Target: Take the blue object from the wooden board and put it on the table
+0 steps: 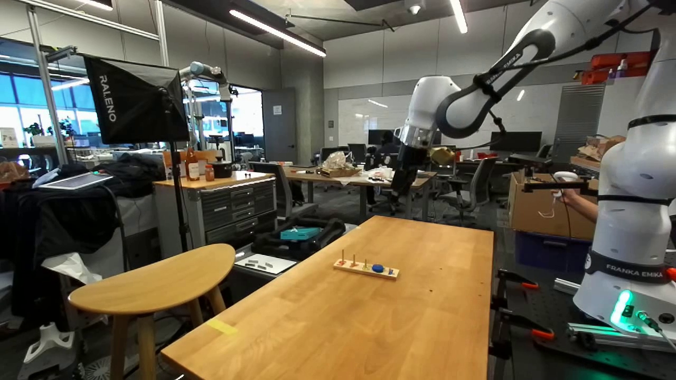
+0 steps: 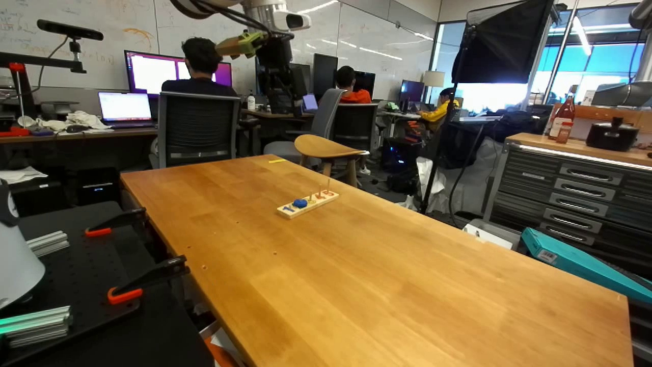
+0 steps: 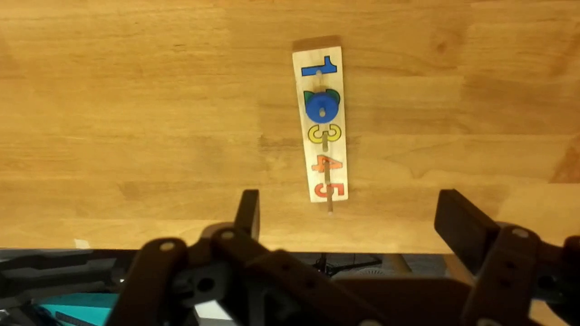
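The blue object is a round disc with a hole, threaded on the second peg of the wooden board. The blue object [image 1: 377,268] [image 2: 299,203] shows in both exterior views and in the wrist view [image 3: 322,107], where it partly covers the green 2. The wooden board [image 1: 355,268] [image 2: 319,203] [image 3: 340,149] is narrow, numbered 1 to 5, with pegs of rising height. It lies flat on the table [image 1: 422,316] [image 2: 387,285] [image 3: 158,136]. My gripper [image 1: 403,184] [image 2: 289,104] [image 3: 349,203] is open and empty, high above the table and apart from the board.
The upright pegs, tallest at the 5 end [image 3: 330,199], stand on the board. A wooden stool [image 1: 158,279] [image 2: 326,148] is beside the table. Black clamps with orange tips [image 1: 528,327] [image 2: 147,283] sit by the table's robot-side edge.
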